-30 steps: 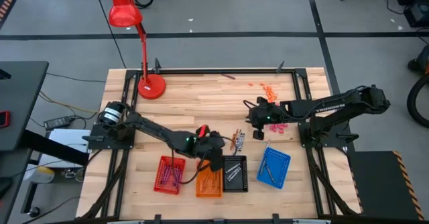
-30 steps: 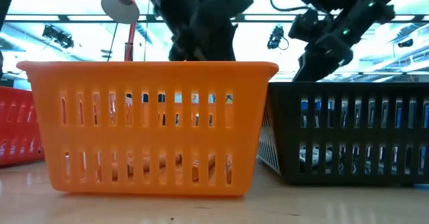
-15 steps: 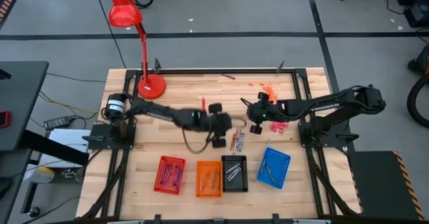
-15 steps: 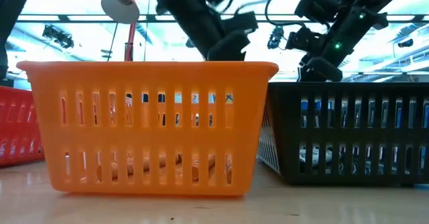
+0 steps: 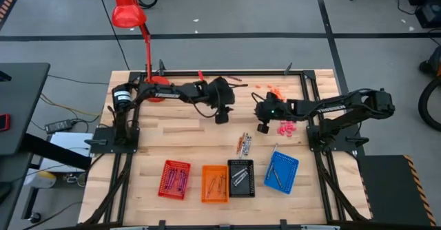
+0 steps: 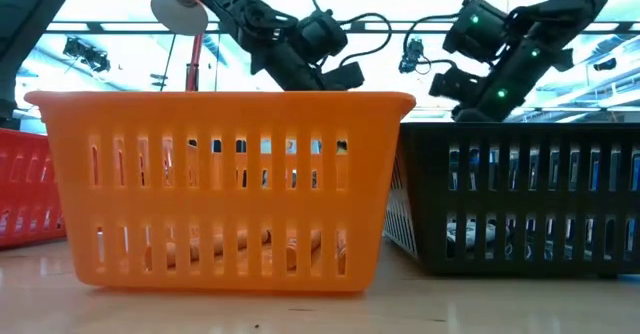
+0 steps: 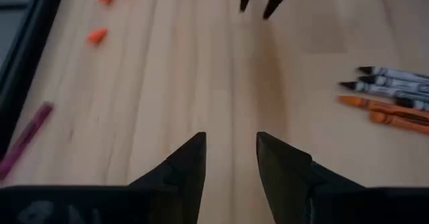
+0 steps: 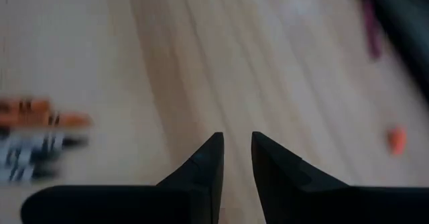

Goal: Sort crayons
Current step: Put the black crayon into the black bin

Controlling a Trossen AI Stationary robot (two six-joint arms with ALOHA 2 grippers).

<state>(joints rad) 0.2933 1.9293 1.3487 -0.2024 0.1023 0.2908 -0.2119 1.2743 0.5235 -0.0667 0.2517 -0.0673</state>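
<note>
Both grippers, left gripper [image 7: 230, 158] and right gripper [image 8: 236, 158], hang parted and empty beyond the black mesh tray [image 5: 240, 177], where thin, light, brittle paper-wrapped wax crayons [image 5: 244, 144] lie bunched, likely best pinched mid-stick

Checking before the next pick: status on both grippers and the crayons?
Left gripper open, empty, above bare table. Right gripper slightly apart, empty. Loose crayons lie behind the trays. Nothing blocking.
</note>
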